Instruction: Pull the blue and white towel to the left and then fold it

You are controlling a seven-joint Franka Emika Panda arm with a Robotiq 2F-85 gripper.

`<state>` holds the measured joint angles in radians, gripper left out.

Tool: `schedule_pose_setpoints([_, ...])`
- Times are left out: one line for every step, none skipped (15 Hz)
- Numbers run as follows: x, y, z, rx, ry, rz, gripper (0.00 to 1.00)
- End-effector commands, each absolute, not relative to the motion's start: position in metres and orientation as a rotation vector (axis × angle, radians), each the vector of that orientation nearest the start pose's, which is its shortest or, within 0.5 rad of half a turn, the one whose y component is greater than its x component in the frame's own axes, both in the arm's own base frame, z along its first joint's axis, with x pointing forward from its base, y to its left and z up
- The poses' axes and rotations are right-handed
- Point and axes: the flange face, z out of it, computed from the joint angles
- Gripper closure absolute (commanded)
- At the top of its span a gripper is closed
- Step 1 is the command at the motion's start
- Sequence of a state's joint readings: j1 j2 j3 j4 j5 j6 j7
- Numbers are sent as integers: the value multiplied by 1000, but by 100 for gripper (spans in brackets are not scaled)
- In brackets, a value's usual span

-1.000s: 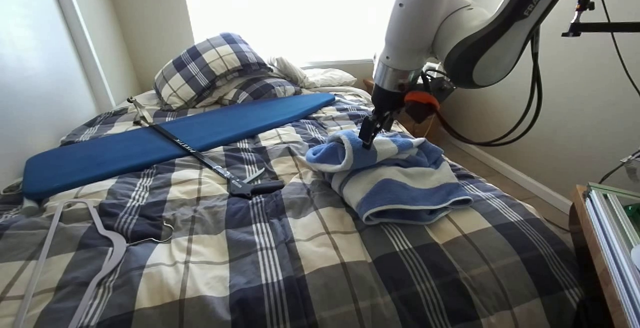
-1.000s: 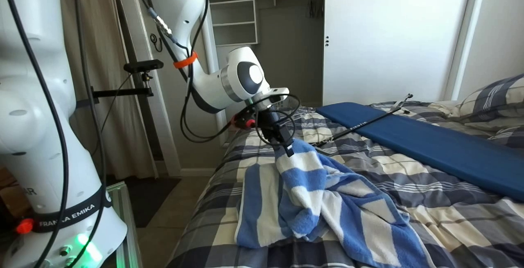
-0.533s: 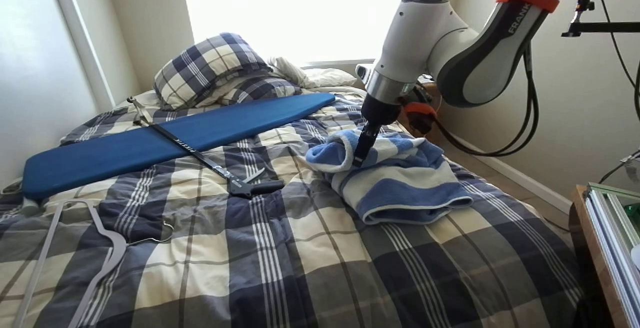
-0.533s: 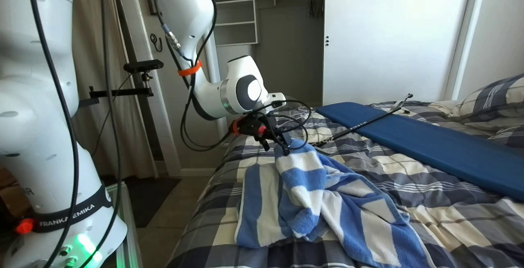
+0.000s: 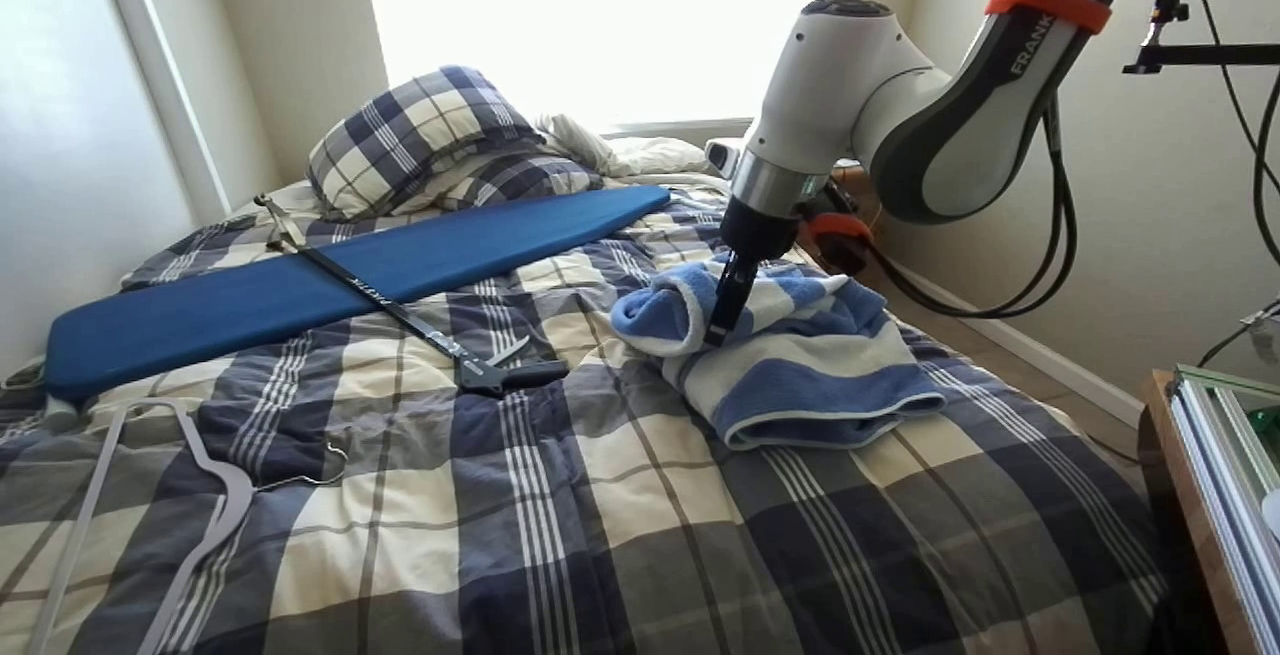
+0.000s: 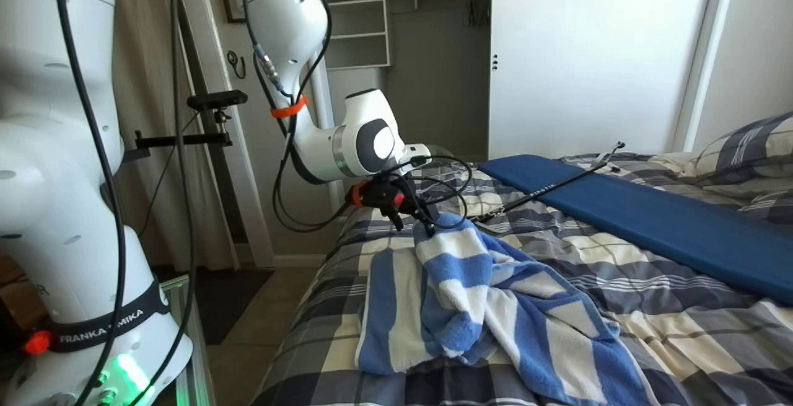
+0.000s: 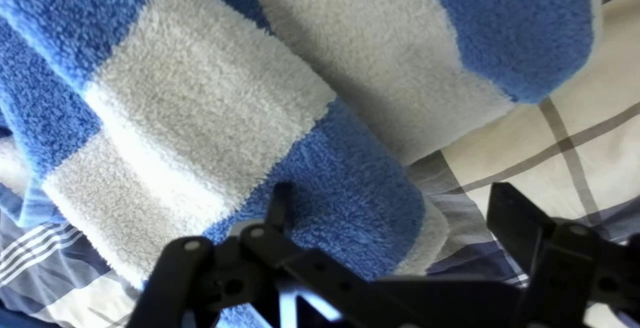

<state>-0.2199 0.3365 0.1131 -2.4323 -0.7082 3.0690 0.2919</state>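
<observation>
Hand, wrist view: the hand (image 7: 392,193) is spread wide and grips nothing; one finger (image 7: 281,205) sits on or just above a blue stripe, its mate over the plaid worktop (image 7: 525,137), past the cloth.
Fold to pinch: part of the blue and white towel (image 7: 210,92) lies between them; I'd sink a touch deeper, then close on its full thickness without nipping what's underneath.
Fold's line: upper left to lower right, stripes crossing it, the rounded end pointing lower right.
Towel, in an exterior view: the towel (image 5: 800,365) lies heaped near the worktop's side, under the hand, its rolled end toward the left and a hemmed corner reaching right.
Its axis here: roughly back left to front right, though the rumpling blurs it.
Way to the grabber: whose left is meant I can't tell; if toward the grabber stick (image 5: 395,307), drag low and steady and stop short of it.
Striped tail, in an exterior view: the towel (image 6: 464,294) spreads from the hand toward the near side, longest down to the lower right; smoothing that twist before folding would help.
</observation>
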Motion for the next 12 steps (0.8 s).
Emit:
schedule_pose_setpoints([510, 7, 195, -3154, -564, -512, 0])
schedule_pose_setpoints([512, 11, 193, -3144, -608, -519, 0])
schedule_pose_setpoints([515, 15, 191, -3139, -671, -520, 0])
schedule_pose_setpoints([517, 18, 191, -3143, -718, -517, 0])
schedule_pose_setpoints([517, 22, 188, -3137, -752, -511, 0])
schedule_pose_setpoints([518, 24, 185, -3144, -779, -496, 0])
schedule_pose_setpoints([521, 23, 187, -3170, -815, -496, 0])
schedule_pose_setpoints([525, 23, 189, -3196, -846, -503, 0])
schedule_pose_setpoints([528, 21, 189, -3225, -883, -496, 0])
schedule_pose_setpoints([531, 19, 190, -3260, -914, -500, 0])
schedule_pose_setpoints([535, 16, 190, -3297, -940, -501, 0])
schedule_pose_setpoints([536, 16, 190, -3323, -966, -499, 0])
